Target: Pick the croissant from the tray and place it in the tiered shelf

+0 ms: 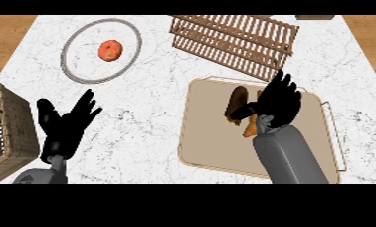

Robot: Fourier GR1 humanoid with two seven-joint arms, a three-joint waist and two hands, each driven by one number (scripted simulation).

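The brown croissant [236, 102] lies on the beige tray [213, 146] at the right of the counter. My right hand [280, 102] hovers over the croissant's right side with its fingers spread and pointing away, thumb reaching across the pastry's middle. The hand is open and hides part of the croissant. The wooden slatted tiered shelf [235, 41] stands just beyond the tray, at the back right. At the lower left, my left hand [64, 124] rests open, fingers up, holding nothing.
A round wire-rimmed plate [71, 66] with an orange-red fruit [110, 50] sits at the back left. A wicker basket [13, 131] stands at the left edge beside my left hand. White marbled counter lies between the plate and the tray.
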